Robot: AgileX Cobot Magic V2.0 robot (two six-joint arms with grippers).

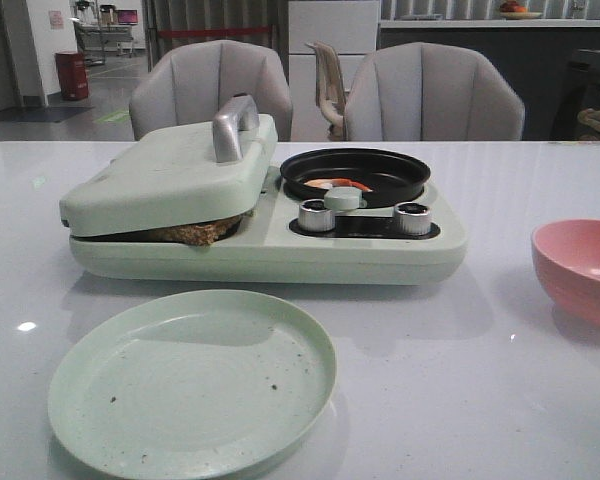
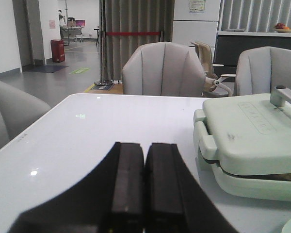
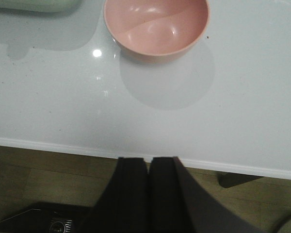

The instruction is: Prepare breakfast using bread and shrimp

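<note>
Nearest the front camera lies a pale green plate (image 1: 192, 380), just before my breakfast maker (image 1: 270, 235). Bread (image 1: 195, 233) sits pinched under its lowered lid (image 1: 170, 175), ahead and to the right of my left gripper (image 2: 144, 167), which is clenched on nothing. Shrimp (image 1: 337, 184) rest in the black pan (image 1: 355, 172). My right gripper (image 3: 149, 170), clenched likewise, hangs off the table (image 3: 252, 121) edge, a pink bowl (image 3: 156, 25) ahead.

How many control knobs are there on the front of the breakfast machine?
2. The left knob sits just right of the closed lid; the right knob is in front of the black pan. Others may be hidden.
</note>
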